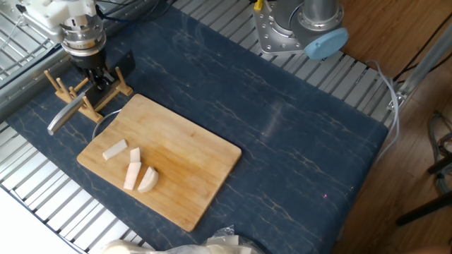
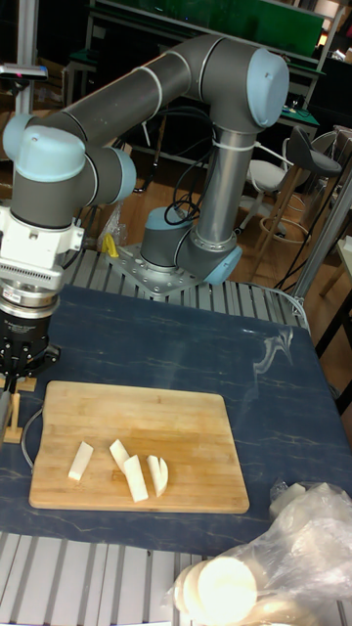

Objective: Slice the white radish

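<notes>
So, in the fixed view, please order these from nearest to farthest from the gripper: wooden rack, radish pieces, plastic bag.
Measured from the gripper at the table's far left:
1. Wooden rack, directly under the jaws.
2. Radish pieces, on the cutting board's left part.
3. Plastic bag, at the bottom edge.

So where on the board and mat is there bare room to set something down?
Free: the wooden board right of the white radish pieces, and the blue mat between board and arm base. Crowded: the wooden rack corner under the gripper, and the plastic wrap by the near edge.
</notes>
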Robot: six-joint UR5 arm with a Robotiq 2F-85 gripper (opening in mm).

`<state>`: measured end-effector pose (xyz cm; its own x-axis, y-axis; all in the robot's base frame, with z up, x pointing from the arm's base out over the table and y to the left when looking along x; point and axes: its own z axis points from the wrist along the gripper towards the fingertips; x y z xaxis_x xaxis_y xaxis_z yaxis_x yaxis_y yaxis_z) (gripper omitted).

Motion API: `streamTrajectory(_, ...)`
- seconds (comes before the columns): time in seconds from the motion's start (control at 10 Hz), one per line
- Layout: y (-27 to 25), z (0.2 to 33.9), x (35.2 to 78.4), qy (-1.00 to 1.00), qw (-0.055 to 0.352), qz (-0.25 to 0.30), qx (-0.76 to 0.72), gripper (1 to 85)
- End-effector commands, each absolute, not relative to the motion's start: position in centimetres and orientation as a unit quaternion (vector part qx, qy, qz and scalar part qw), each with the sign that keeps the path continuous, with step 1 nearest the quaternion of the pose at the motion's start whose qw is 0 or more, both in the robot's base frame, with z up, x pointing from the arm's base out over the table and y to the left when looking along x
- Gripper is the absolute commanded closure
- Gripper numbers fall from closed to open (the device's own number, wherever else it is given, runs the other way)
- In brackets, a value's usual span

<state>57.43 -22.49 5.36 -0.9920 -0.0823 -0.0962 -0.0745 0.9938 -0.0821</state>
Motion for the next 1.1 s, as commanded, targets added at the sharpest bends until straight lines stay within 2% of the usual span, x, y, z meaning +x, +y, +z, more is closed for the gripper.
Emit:
streamTrajectory(0.0, -21.9, 6.1, 57.3, 0.997, 0.049, -0.031, -0.049, 78.7)
streamTrajectory(0.2, -21.2, 6.1, 57.0, 0.997, 0.047, -0.016, -0.064, 61.3)
streamTrajectory(0.4, -20.9, 6.0, 57.1, 0.996, 0.048, -0.010, -0.070, 52.7)
streamTrajectory(1.0, -21.7, 9.0, 56.1, 0.996, 0.016, -0.056, -0.074, 52.3)
